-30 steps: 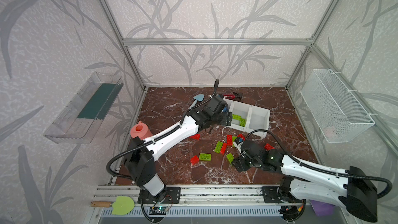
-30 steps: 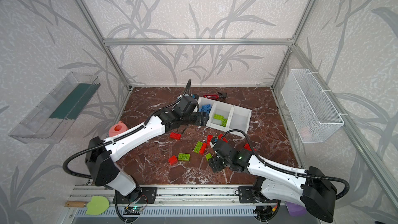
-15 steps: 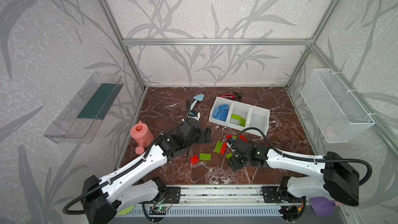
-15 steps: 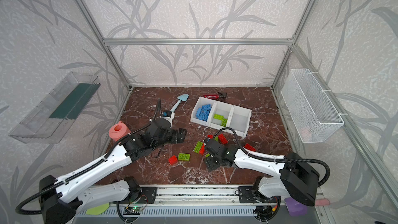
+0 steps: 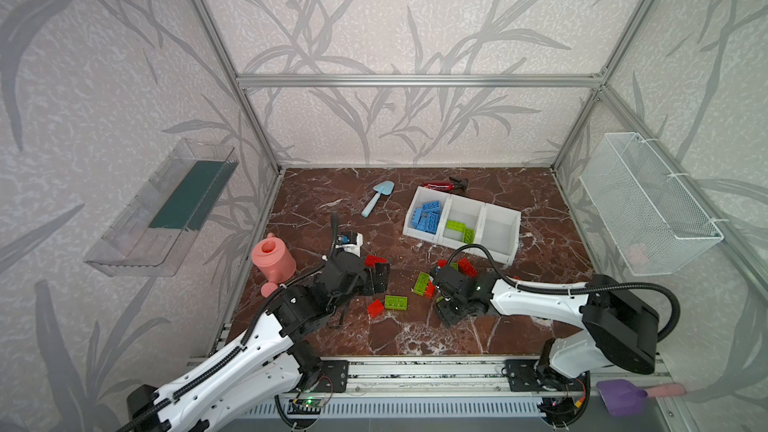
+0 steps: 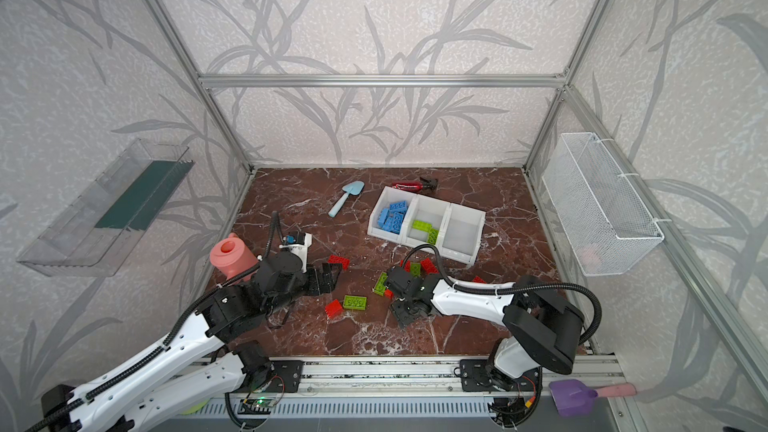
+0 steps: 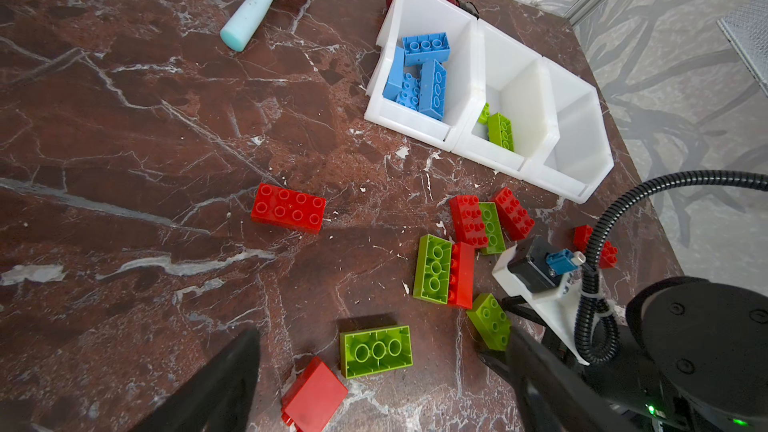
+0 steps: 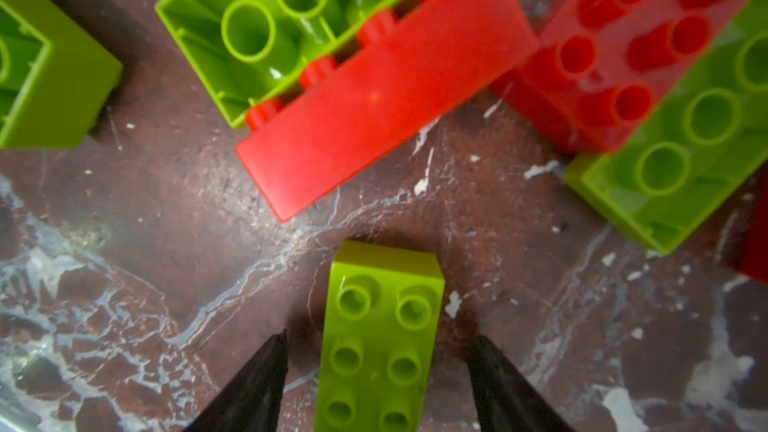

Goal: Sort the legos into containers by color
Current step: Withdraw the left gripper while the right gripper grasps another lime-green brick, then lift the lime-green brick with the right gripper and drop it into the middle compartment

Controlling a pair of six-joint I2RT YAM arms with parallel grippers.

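Nearest the front rail, the right gripper (image 8: 378, 338) has drawn its jaws in over the last second. They now straddle a lime green studded plastic brick (image 8: 382, 309) lying studs-up on the red-brown marble counter (image 5: 415, 334). The jaws are still spread, with a sliver of counter showing on each side of the brick, so nothing is pinched yet, and I judge the grasp is about to close. That brick lies lengthwise between the fingers, its far end pointing at a red brick on its side (image 8: 386, 89). The left gripper (image 7: 381, 336) hung beside the bins a second ago. It has since pulled back to the near left of the counter, jaws wide and holding nothing, which suggests a drop-off just finished. An upturned green brick (image 7: 376, 351) and a tilted red brick (image 7: 313, 394) lie under it. Farther on sit a flat red brick (image 7: 289, 207) and a mixed red and green cluster. At the back stands the row of three white plastic bins (image 7: 403, 118). The blue bricks (image 5: 428, 216) are in one end bin, two green bricks (image 5: 459, 228) are in the middle bin, and the other end bin (image 5: 500, 230) is empty. All the reds and the loose greens are still to go.
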